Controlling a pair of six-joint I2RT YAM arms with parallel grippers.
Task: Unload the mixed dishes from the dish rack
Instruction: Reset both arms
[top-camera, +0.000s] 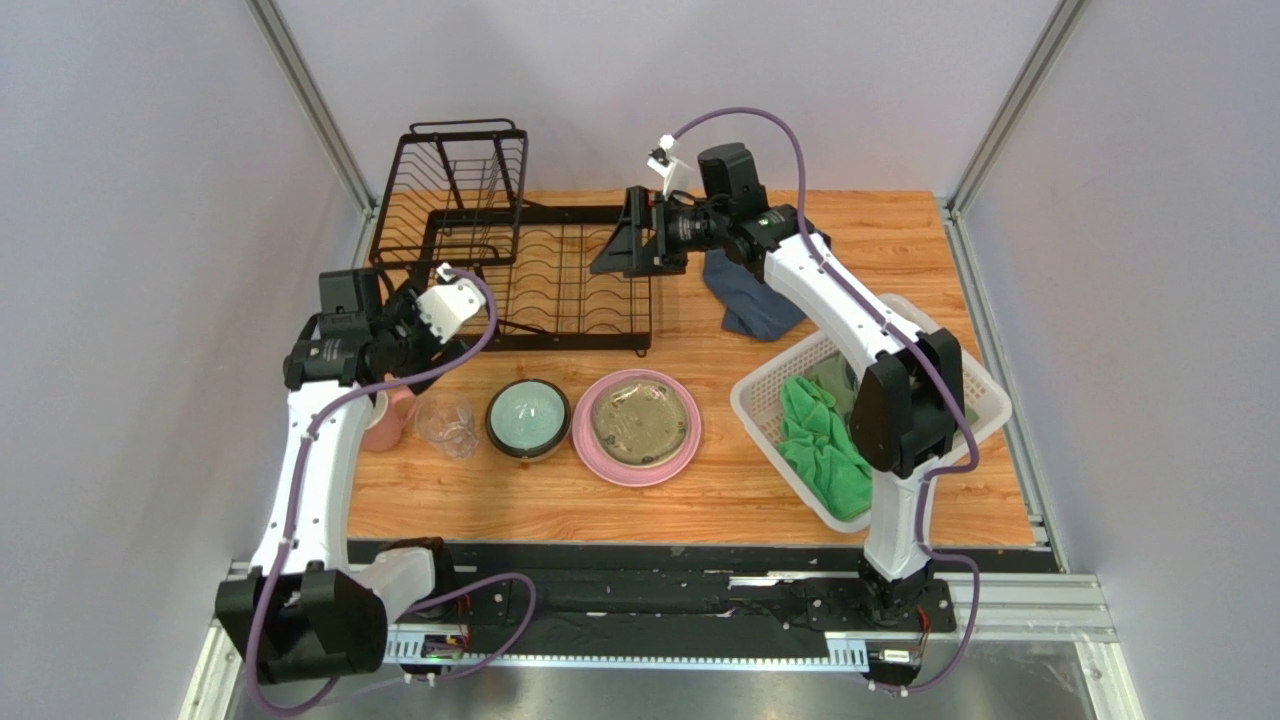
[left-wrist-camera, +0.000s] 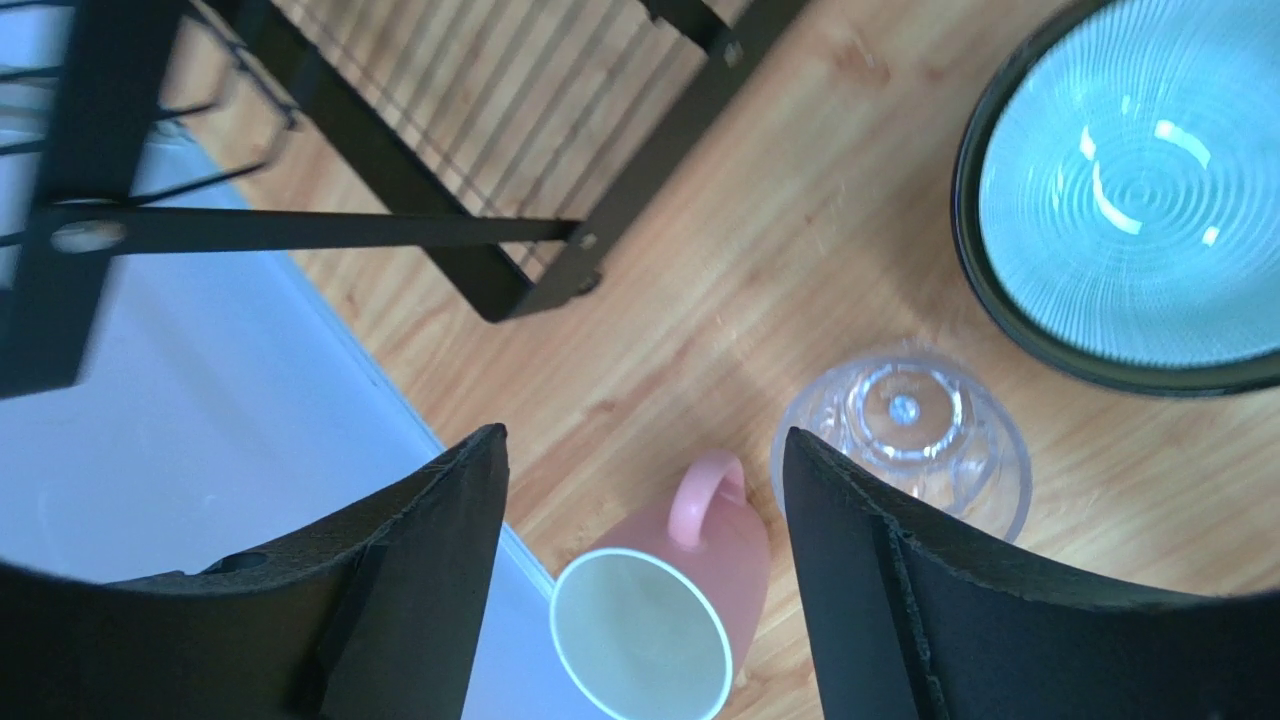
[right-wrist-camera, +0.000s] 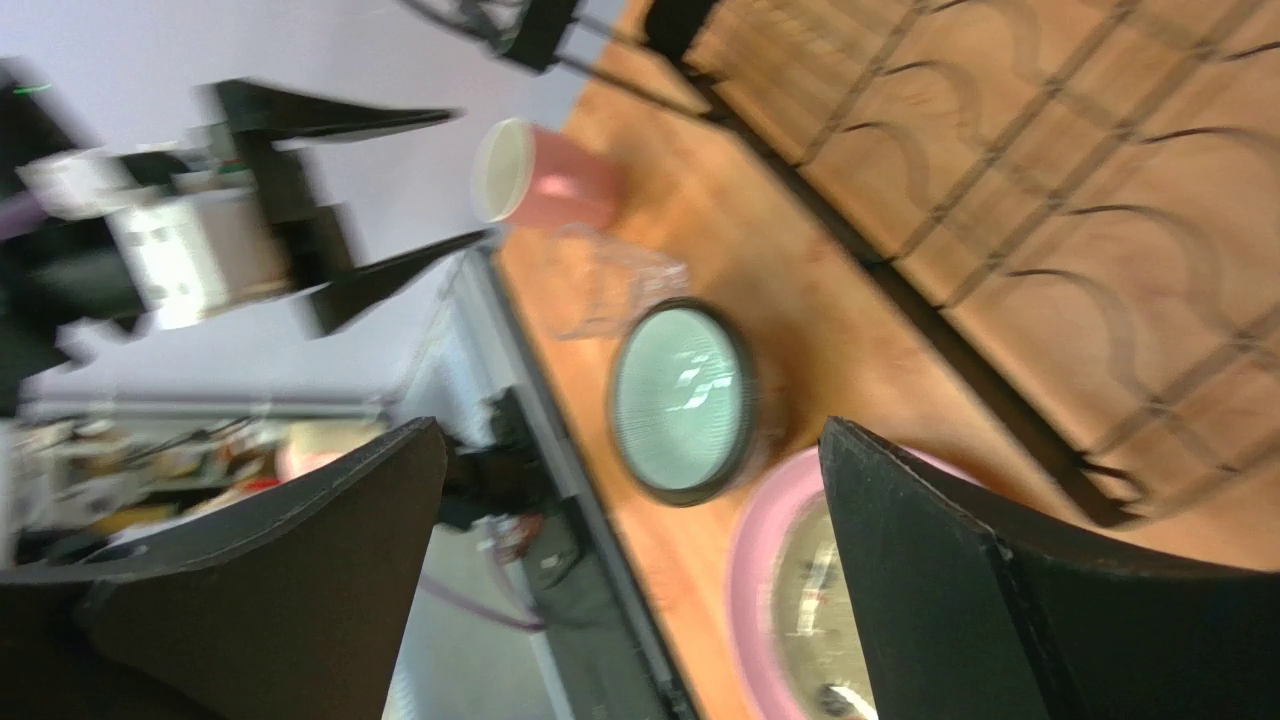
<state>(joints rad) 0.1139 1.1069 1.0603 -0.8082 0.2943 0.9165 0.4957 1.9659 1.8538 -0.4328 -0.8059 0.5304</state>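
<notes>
In front of the black wire dish rack (top-camera: 564, 285), in a row from its left corner rightward: pink ceramic mug (left-wrist-camera: 661, 600), clear glass tumbler (left-wrist-camera: 902, 435) just beside it, pale teal ribbed bowl (left-wrist-camera: 1127, 180), then large pink plate (top-camera: 589, 435) with a smaller tan dish (top-camera: 639, 420) on it. Above the mug, off the rack's front left corner: left gripper (left-wrist-camera: 643, 443), jaws parted, nothing held. Over the rack's right edge: right gripper (right-wrist-camera: 631, 600), jaws spread wide, empty.
</notes>
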